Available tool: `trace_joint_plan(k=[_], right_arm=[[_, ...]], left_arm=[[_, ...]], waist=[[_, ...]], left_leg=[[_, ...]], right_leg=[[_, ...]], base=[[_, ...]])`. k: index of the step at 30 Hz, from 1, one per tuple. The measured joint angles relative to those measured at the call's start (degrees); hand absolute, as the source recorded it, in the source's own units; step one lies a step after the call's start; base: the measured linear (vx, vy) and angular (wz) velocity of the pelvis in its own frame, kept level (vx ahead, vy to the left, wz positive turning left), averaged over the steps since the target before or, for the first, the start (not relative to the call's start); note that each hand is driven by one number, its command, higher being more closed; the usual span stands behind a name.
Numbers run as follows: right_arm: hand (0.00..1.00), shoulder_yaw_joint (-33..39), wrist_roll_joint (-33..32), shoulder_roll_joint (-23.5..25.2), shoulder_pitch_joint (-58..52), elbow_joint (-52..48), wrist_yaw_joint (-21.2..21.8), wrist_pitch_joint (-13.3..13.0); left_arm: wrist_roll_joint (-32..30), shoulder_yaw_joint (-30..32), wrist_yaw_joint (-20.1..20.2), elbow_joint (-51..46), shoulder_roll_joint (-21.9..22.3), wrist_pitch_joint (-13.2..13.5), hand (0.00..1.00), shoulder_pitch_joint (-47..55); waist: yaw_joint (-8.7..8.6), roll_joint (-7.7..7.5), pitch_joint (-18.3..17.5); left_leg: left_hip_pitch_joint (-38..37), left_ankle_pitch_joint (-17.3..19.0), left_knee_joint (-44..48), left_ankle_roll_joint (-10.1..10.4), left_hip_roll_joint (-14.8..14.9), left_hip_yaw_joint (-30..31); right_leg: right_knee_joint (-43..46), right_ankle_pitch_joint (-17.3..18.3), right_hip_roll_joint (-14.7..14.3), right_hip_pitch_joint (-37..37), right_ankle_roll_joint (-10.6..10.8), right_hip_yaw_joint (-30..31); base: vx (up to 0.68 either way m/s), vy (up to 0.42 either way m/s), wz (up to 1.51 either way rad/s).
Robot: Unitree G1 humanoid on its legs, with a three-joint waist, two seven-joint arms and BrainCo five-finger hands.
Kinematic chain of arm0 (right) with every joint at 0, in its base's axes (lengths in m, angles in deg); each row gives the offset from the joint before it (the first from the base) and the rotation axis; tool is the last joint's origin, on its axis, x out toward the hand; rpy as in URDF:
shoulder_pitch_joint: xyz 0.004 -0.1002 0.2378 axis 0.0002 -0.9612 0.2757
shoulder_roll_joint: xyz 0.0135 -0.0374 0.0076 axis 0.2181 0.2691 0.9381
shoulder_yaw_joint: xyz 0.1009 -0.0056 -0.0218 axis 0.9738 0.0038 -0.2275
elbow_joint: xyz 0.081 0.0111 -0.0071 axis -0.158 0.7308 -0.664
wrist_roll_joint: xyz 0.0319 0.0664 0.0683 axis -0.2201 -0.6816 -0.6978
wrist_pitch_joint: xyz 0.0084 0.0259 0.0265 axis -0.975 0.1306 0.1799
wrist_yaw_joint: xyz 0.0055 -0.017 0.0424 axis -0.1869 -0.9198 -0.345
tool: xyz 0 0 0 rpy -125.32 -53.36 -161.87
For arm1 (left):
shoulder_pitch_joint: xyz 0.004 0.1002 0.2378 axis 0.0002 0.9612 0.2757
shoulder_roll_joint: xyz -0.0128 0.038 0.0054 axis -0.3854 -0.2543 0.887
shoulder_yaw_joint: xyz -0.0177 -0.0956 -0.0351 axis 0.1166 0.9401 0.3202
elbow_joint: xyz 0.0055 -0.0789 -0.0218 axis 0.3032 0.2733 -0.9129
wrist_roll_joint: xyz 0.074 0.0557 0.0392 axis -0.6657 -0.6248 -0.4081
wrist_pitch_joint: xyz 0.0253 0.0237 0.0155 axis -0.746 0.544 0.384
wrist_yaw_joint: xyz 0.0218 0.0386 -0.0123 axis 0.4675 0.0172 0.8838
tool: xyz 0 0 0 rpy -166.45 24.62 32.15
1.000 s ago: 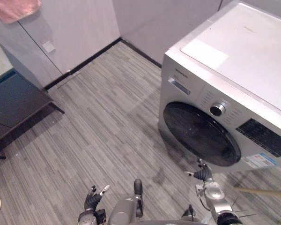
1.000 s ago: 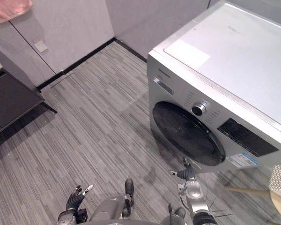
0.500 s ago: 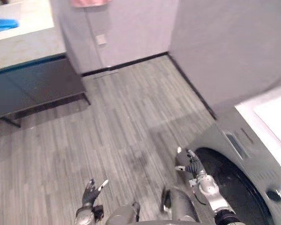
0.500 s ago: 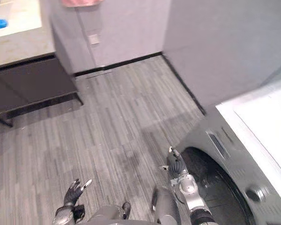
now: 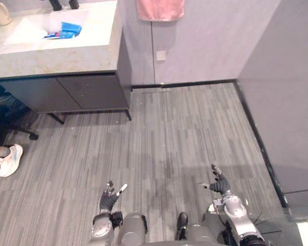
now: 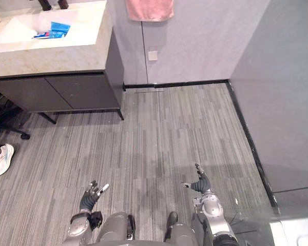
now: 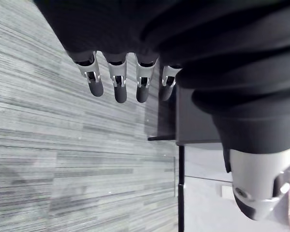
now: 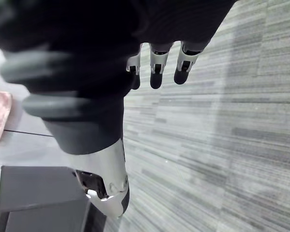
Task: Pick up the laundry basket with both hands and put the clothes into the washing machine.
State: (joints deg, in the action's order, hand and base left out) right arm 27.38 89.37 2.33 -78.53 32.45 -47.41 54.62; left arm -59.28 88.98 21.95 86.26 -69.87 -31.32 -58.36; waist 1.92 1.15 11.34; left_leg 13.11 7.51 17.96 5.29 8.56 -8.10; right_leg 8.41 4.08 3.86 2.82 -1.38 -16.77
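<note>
My left hand [image 5: 110, 196] hangs low over the grey plank floor [image 5: 164, 143], fingers straight and spread, holding nothing. My right hand [image 5: 220, 185] hangs at the same height to the right of it, also open and empty. In the left wrist view the fingers [image 7: 116, 83] point straight out over the floor, and the right wrist view shows the same of its fingers [image 8: 154, 67]. A white corner of the washing machine [image 6: 297, 233] peeks in at the bottom right.
A dark vanity cabinet [image 5: 66, 92] with a pale stone top and sink [image 5: 51, 36] stands at the back left. A pink towel [image 5: 160, 9] hangs on the far wall. A grey wall [image 5: 287, 92] bounds the right. A person's white shoe [image 5: 9, 160] rests at the left edge.
The camera has swung to the left: the washing machine has slid out to the right and the vanity has come into view. Both hands stay open and low.
</note>
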Motion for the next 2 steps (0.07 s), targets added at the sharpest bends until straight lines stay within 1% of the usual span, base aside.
trace_joint_plan(k=[1, 2], right_arm=[[0.0, 0.2, 0.1, -0.8, -0.5, 0.0, 0.0, 0.0], [0.0, 0.4, 0.6, -0.3, -0.5, 0.9, 0.0, 0.0]], left_arm=[[-0.6, 0.0, 0.0, -0.1, 0.0, 0.0, 0.0, 0.0], [-1.2, -0.1, 0.0, 0.2, -0.8, -0.1, 0.0, 0.0]], waist=[[-0.14, 1.02, -0.4], [-0.49, 0.97, -0.8]], left_leg=[[-0.4, -8.6, -4.9, 0.2, 0.5, 0.3], [-2.6, -8.6, -8.3, -1.1, 0.3, 0.4]], right_leg=[[-0.6, 0.5, -0.9, -0.9, 1.0, -0.3], [-1.4, 1.2, -0.8, -2.4, 2.2, -0.4]], base=[[0.21, 0.145, 0.27], [0.17, 0.13, 0.2]])
